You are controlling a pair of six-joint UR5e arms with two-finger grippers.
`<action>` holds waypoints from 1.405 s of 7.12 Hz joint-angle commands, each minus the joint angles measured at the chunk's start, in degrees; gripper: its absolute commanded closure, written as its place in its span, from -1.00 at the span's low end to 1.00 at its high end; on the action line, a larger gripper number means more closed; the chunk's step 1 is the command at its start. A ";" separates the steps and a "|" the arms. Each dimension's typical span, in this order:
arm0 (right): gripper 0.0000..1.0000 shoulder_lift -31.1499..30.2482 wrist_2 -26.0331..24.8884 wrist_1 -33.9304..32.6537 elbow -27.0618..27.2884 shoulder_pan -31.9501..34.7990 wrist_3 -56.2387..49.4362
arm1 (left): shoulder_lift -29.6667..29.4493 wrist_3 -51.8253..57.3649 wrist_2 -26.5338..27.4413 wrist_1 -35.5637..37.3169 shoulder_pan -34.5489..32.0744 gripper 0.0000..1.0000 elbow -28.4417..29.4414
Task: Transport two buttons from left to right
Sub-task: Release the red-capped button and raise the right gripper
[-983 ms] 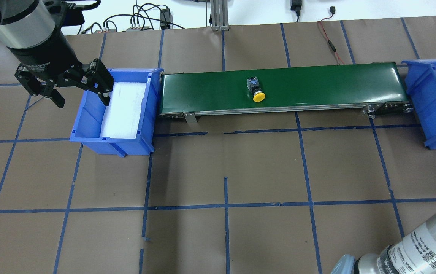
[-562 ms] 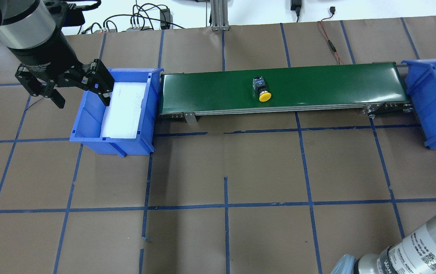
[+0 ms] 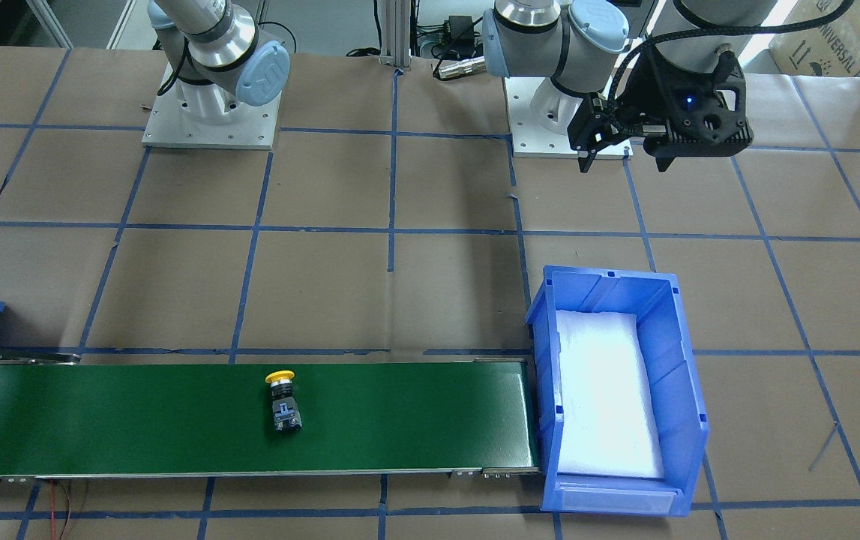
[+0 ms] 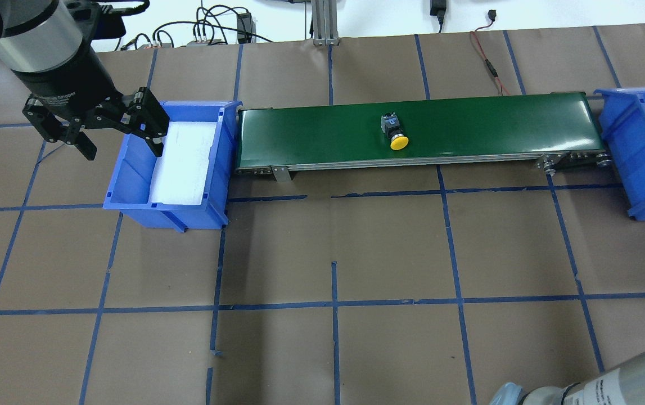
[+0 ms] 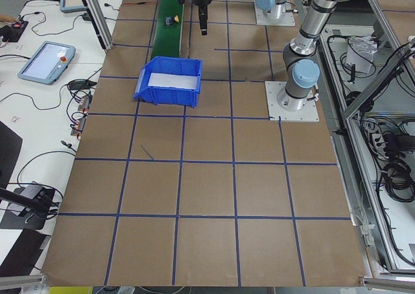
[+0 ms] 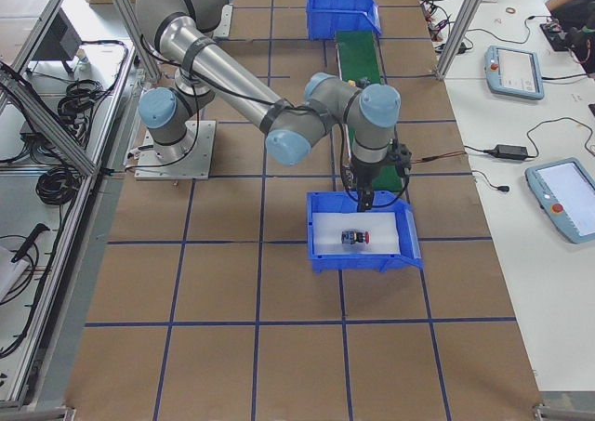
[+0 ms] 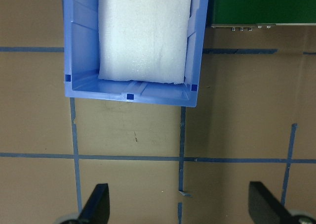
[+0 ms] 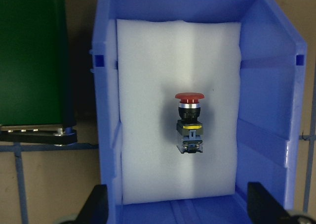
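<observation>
The yellow button (image 4: pixel 396 134) lies on its side on the green conveyor belt (image 4: pixel 468 121), right of the middle; it also shows in the front view (image 3: pixel 283 397). The red button (image 8: pixel 189 122) lies on white foam in the right blue bin (image 8: pixel 106 135), seen too in the right side view (image 6: pixel 354 238). My right gripper (image 8: pixel 180 209) is open and empty above that bin, clear of the red button. My left gripper (image 4: pixel 122 151) is open and empty, above the table just in front of the left blue bin (image 4: pixel 131 169).
The left bin (image 7: pixel 131 93) holds only a white foam pad. The table is brown paper with blue tape lines. Cables lie at the back edge (image 4: pixel 210 28). My right arm's forearm (image 4: pixel 614 385) crosses the overhead view's lower right corner.
The yellow button has travelled to the right along the belt. My left gripper has not moved. My right arm's forearm has sunk lower in the overhead view.
</observation>
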 commanded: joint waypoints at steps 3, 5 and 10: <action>-1.00 -5.84 3.44 4.66 0.21 15.87 13.31 | -0.04 0.00 0.00 0.00 0.08 -1.00 0.00; -1.00 -4.19 3.36 4.85 0.74 26.91 29.96 | 0.05 0.00 0.00 0.00 0.00 -1.00 0.00; -0.88 2.83 3.45 -1.99 1.53 35.14 42.16 | 0.05 0.00 0.00 0.00 0.08 -1.00 0.00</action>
